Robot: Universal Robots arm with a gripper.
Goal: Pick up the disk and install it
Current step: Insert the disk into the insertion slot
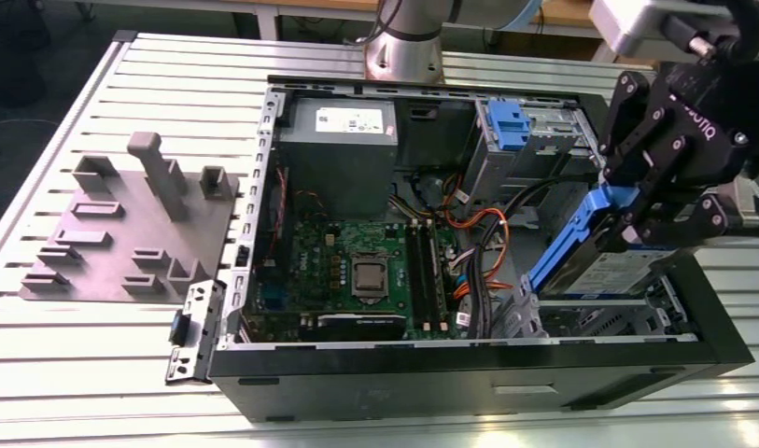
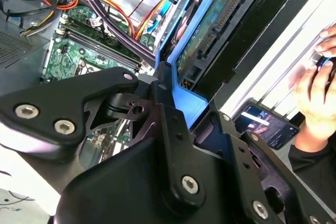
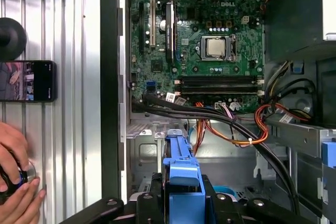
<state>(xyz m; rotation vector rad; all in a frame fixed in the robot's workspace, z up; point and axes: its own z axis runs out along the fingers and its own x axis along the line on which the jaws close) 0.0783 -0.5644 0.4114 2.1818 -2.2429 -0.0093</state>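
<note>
Slatted metal surface [image 1: 55, 355] carrying open computer case [image 1: 479, 369]; end effector [image 1: 678, 219] clamped on the disk [image 1: 597, 266], held tilted above drive bay, presumably for angled insertion.

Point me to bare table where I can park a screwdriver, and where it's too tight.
Free: the slatted table in front of the grey fixture block, and the strip between the block and the computer case. Crowded: inside the case, around the motherboard and orange cables, and at the corner where the gripper holds the disk.
</note>
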